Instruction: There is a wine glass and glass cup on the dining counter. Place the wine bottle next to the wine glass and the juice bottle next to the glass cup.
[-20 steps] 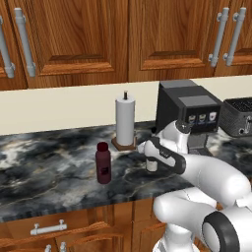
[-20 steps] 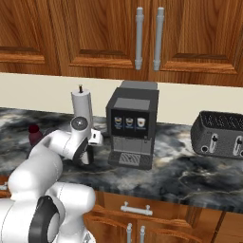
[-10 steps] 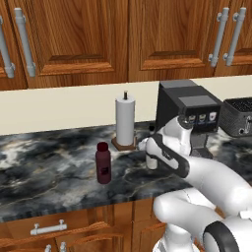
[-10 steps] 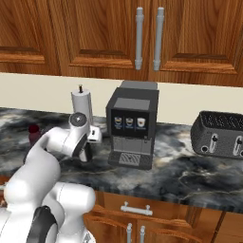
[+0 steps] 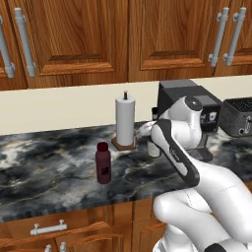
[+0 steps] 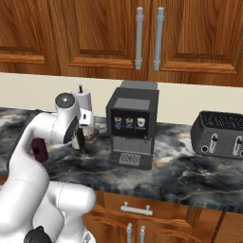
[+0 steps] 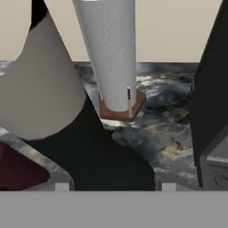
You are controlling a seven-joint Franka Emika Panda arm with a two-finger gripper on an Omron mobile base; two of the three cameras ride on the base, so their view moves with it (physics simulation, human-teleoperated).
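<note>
The wine bottle, dark with a pale label, is held up off the marbled wall counter between the paper towel roll and the coffee machine. It looms close in the hand view. My gripper is shut on its body, one finger on each side. From the base views, the gripper reaches in low, and the bottle's dark lower part shows beneath it. The maroon juice bottle stands upright to the left, apart from the hand. The wine glass, glass cup and dining counter are out of view.
A paper towel roll on a wooden base stands just behind the wine bottle. A black coffee machine is close on the right, with a toaster beyond it. Wood cabinets hang above, and drawers lie below the counter edge.
The jaws have closed in on the wine bottle. The arm has lifted the bottle off the counter. The juice bottle has stayed put.
</note>
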